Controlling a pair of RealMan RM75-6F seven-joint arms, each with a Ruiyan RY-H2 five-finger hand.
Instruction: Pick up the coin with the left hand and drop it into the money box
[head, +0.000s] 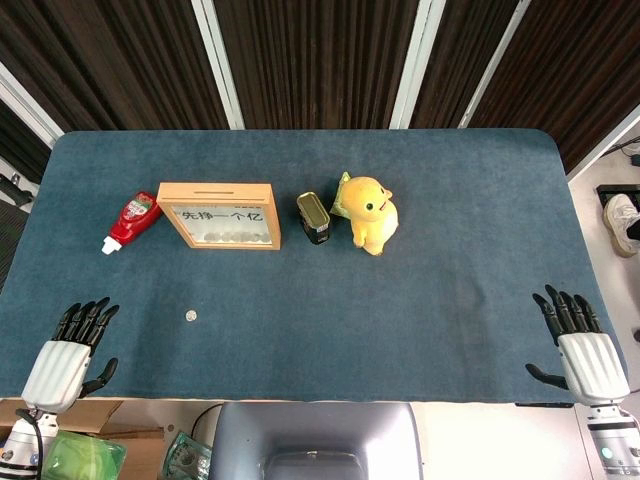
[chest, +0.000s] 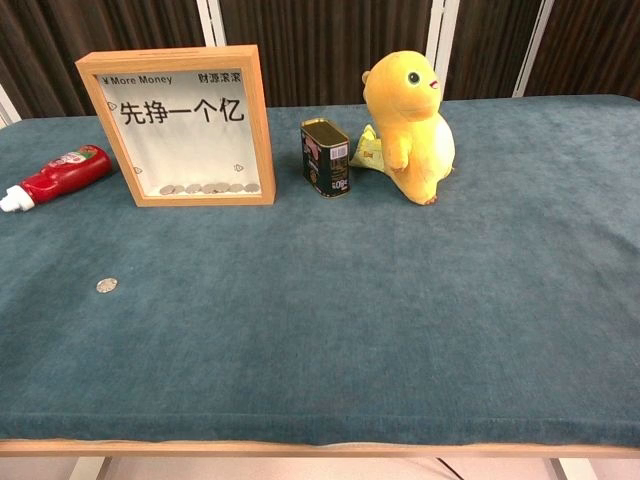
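A small silver coin (head: 191, 315) lies flat on the blue table cloth, left of centre; the chest view shows the coin (chest: 106, 285) too. The money box (head: 219, 215) is a wooden frame with a clear front and several coins along its bottom, standing upright behind the coin (chest: 180, 127). My left hand (head: 68, 355) hovers at the table's front left corner, fingers spread, holding nothing, well left of and nearer than the coin. My right hand (head: 580, 345) hovers at the front right corner, also empty with fingers apart. Neither hand appears in the chest view.
A red ketchup bottle (head: 131, 221) lies left of the money box. A dark tin can (head: 314, 217) and a yellow plush toy (head: 368, 213) stand to its right. The table's front edge (head: 320, 400) runs beneath the hands.
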